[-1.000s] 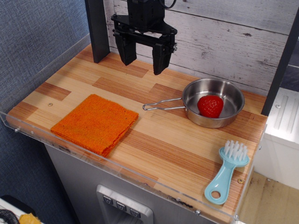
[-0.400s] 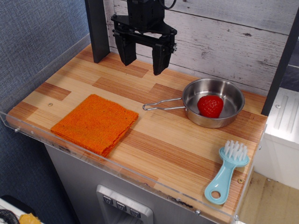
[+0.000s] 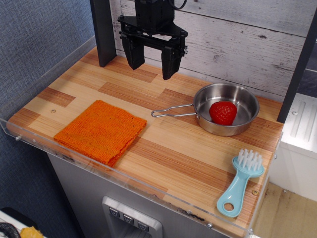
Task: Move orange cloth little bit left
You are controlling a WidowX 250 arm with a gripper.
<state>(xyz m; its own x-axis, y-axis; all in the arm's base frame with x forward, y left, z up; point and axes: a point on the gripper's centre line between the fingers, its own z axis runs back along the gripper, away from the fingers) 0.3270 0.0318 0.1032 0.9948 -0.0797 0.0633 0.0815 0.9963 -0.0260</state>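
1. Orange cloth (image 3: 101, 131): bright orange, ribbed knit, folded to a rough square, lying flat. It sits square to the bench, its sides roughly parallel to the front and left edges. Wider than the pan's bowl.
2. Position of cloth: front left part of the bench, close to the clear front lip, well apart from the hand.
3. Hand (image 3: 152, 62): black, two fingers spread wide with nothing between them. It hangs above the bench near the back edge, beside the dark post (image 3: 104, 32) at the back left.
4. Steel pan (image 3: 226, 109): round, shallow, shiny, toward the back right. Its thin wire handle (image 3: 171, 111) points left, toward the cloth, ending short of it.
5. Inside the pan: one red strawberry (image 3: 223, 112), resting slightly left of the bowl's centre.
6. Light blue brush (image 3: 239, 181) with white bristles lies near the front right corner, bristle end toward the pan, handle loop toward the front edge.
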